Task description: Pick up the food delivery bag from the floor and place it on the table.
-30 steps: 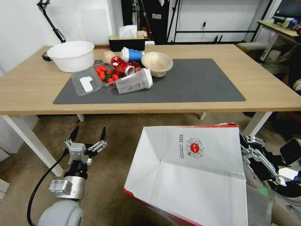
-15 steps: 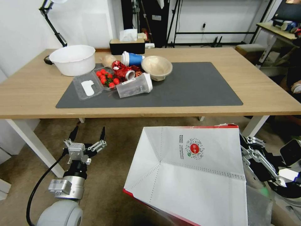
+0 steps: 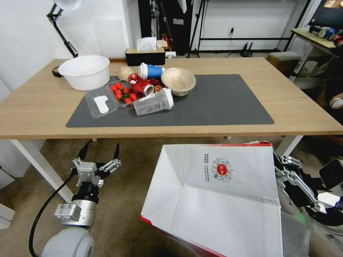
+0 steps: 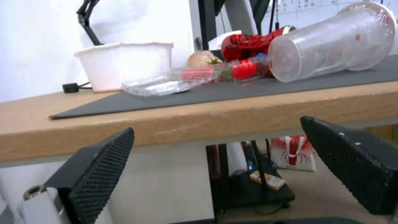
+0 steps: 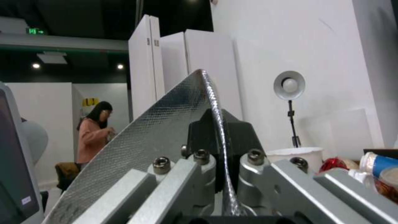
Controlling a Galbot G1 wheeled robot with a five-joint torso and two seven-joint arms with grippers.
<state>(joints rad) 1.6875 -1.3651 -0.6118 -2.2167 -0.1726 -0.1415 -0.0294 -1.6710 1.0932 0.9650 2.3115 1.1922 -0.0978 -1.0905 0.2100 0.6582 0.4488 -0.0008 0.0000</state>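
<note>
Head view: boxy white food delivery bag (image 3: 221, 200)

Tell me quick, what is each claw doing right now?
Left claw: open, holding nothing, below the table edge.
Right claw: shut on the rim of the food delivery bag.

bag (image 3: 221, 200) before table (image 3: 296, 107), right of left tool (image 3: 100, 151).

Bright even light, wrist views soft, edges bowed
</note>
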